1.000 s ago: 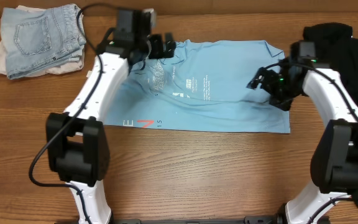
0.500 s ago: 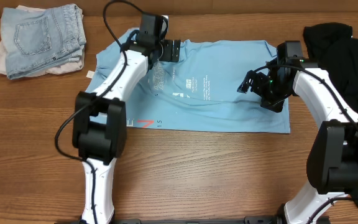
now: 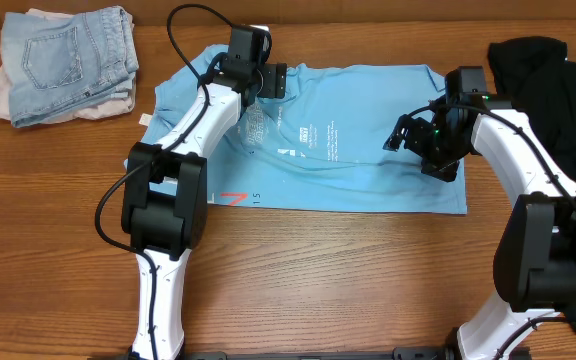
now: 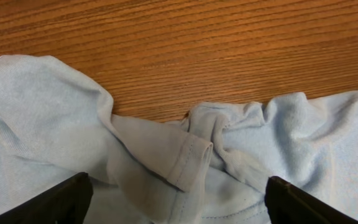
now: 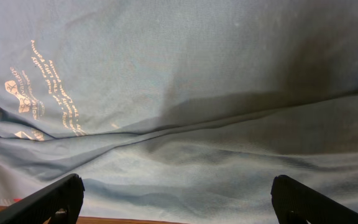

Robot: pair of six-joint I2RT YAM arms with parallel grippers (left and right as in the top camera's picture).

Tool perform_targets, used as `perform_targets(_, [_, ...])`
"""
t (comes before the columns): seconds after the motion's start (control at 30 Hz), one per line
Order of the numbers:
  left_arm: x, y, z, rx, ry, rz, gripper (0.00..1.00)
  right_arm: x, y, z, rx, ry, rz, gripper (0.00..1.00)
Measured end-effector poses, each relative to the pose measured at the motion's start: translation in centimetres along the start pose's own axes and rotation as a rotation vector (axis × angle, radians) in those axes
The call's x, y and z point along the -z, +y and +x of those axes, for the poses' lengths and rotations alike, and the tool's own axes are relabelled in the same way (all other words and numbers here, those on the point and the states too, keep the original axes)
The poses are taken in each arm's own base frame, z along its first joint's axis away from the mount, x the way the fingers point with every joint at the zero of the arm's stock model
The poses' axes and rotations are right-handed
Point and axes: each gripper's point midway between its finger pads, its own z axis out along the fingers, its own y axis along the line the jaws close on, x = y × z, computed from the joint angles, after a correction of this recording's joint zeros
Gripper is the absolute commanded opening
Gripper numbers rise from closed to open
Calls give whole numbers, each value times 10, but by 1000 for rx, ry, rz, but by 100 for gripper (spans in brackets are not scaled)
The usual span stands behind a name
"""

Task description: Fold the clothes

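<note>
Overhead: The light blue T-shirt (image 3: 358, 165) lay spread across the middle of the worktop (image 3: 348, 290), lettering up, with the red-orange mark at its near-left corner. It was broadly flat, with a few creases. The left end effector (image 3: 274, 80) hovered at the shirt's far edge, left of centre. The right end effector (image 3: 409, 134) hung over the shirt's right part. The black shirt (image 3: 568, 85) sat heaped at the far right, partly under the right arm. A stack of jeans (image 3: 63, 55) lay far left, just beside the shirt.

Left wrist: Fingers (image 4: 64, 199) were spread wide, with nothing pinched. Below them a stitched hem (image 4: 190, 160) lay bunched and turned over at the shirt's far edge, with bare wood beyond.

Right wrist: Fingers (image 5: 48, 199) were spread wide and empty. Blue cloth filled the view. A long ridge crossed it, and the white print was at left.

Progress (judgement): early. The blue shirt was laid out but no clean fold was visible, and the bunched far edge likely needed sorting out first. The black shirt looked untouched. Both garments remained to be folded.
</note>
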Motion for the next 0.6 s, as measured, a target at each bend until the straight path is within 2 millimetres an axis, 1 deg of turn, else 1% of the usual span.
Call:
perform_targets(0.07, [-3, 0, 3, 0, 6, -1, 93, 0, 0, 0, 1, -1, 1, 100])
perform_targets(0.2, [-17, 2, 19, -2, 41, -7, 94, 0, 0, 0, 0, 1, 2, 100])
perform_targets(0.27, [-24, 3, 28, -3, 61, -9, 92, 0, -1, 1, -1, 3, 3, 100])
perform_targets(0.33, [-28, 4, 32, -4, 70, -11, 90, 0, -1, 1, -1, 3, 7, 100])
perform_targets(0.43, [-29, 3, 28, 1, 52, -9, 81, 0, -3, 1, -3, 4, 14, 100])
perform_targets(0.6, [-29, 5, 26, 6, 43, -18, 58, 0, -4, 1, -4, 4, 21, 100])
